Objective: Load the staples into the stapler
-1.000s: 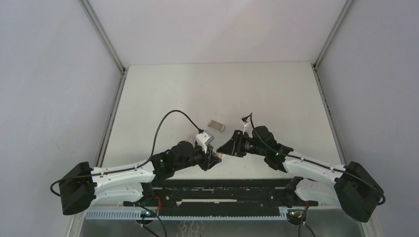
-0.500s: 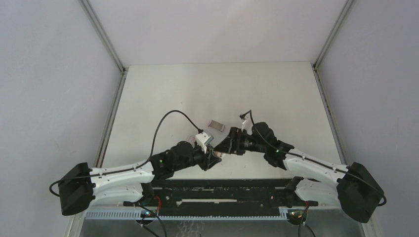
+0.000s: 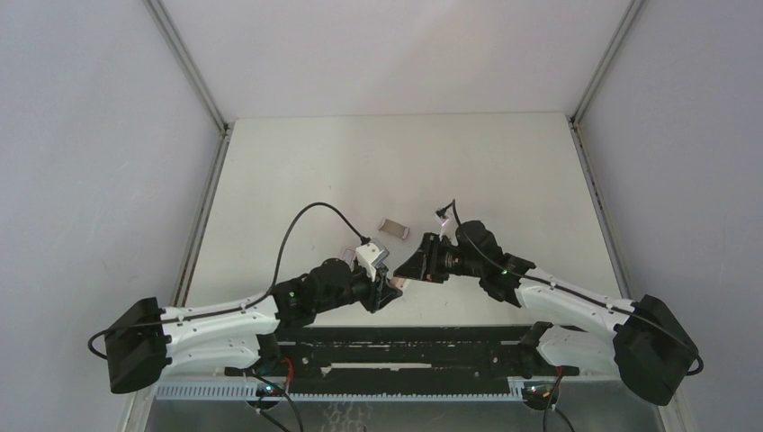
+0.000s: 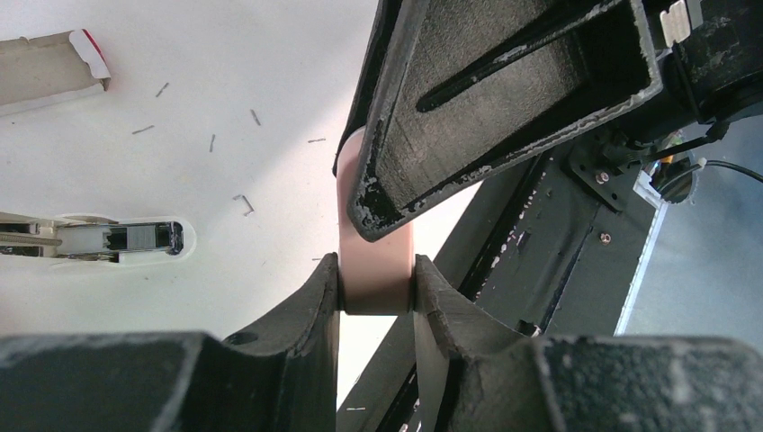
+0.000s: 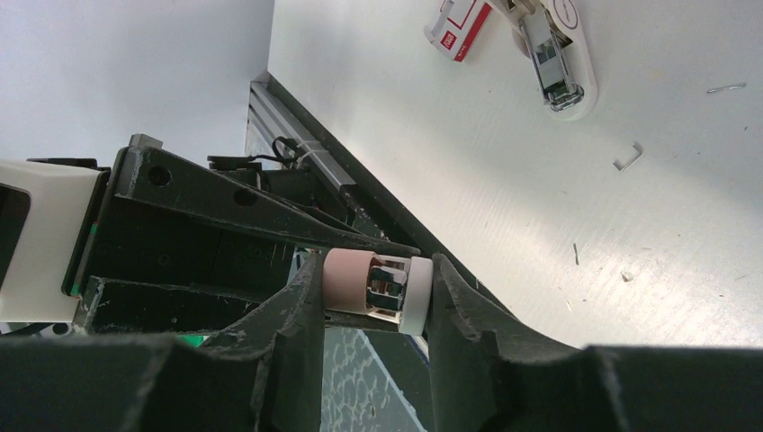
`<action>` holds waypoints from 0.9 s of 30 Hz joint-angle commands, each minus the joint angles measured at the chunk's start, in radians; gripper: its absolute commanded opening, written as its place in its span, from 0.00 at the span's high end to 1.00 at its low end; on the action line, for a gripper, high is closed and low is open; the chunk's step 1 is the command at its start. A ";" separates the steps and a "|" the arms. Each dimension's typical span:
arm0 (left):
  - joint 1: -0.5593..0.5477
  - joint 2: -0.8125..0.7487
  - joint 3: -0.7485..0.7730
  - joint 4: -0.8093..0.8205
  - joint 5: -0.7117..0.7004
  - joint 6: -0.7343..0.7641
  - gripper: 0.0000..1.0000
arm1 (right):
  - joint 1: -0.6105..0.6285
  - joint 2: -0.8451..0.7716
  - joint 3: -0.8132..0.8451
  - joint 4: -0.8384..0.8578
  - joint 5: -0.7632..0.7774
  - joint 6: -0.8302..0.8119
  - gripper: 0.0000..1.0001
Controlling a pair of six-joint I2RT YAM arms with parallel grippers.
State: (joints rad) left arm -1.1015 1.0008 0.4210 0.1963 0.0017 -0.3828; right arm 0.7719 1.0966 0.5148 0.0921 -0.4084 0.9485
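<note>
My left arm [image 3: 225, 319] comes in over the bench [image 3: 504, 162] from 8 o'clock and my right arm [image 3: 567, 301] from 4 o'clock. They meet tip to tip near the bench's 6 o'clock edge.

My left end effector [image 4: 376, 281] is closed down narrow on what looks like a pink stapler [image 5: 342, 281], with both pads pressed flat against its pink sides. My right end effector [image 5: 376, 281] grips the same piece from the opposite direction. Its jaws are only as wide as the stapler is thick. One finger bears on the pink cover and the other on the white base, and chrome shows between the two colours. So both of my end effectors hold it at once.

A white stapler [image 5: 562, 67] lies open on the bench with its chrome channel facing up. It sits at 1 o'clock from my grip in the right wrist view and at 9 o'clock in the left wrist view.

The box [image 5: 459, 22] is red and white and lies near that stapler, at 12 o'clock in the right wrist view. I cannot tell whether the two touch.

Loose staples [image 5: 628, 157] are scattered on the bench around them, some of them bent.
</note>
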 commanded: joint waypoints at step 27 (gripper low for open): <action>-0.003 -0.105 -0.043 0.079 -0.030 0.096 0.98 | -0.017 -0.044 0.102 -0.041 -0.107 -0.059 0.55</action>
State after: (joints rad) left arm -1.1038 0.9306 0.3981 0.1558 -0.0414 -0.3256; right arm 0.7521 1.0996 0.5777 0.0002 -0.4854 0.9012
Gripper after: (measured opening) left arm 0.335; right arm 0.289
